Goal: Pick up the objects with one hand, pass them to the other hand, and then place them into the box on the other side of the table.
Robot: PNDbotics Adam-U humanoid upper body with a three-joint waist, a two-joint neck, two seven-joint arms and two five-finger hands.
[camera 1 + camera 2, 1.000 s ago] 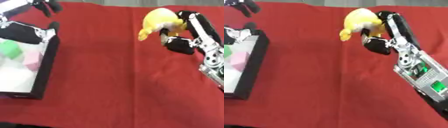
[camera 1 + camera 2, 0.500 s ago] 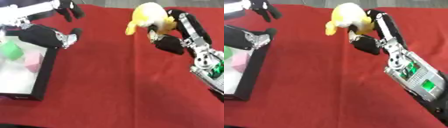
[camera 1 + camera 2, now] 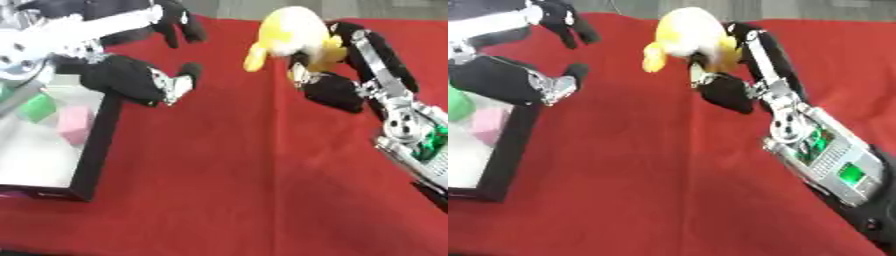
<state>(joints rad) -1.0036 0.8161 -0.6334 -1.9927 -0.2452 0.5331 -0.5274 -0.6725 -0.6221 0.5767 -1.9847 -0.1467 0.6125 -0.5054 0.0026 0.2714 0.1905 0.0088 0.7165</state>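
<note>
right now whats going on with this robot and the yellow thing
The right hand holds a yellow soft toy up over the red cloth. The left hand is open beside the box, apart from the toy. A green block and a pink block lie in the box.

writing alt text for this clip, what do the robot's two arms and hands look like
Both hands are black with silver metal at the joints. The right hand sits on a silver forearm with an exposed panel of green parts. The left hand joins a white and silver forearm with dark round fittings.
</note>
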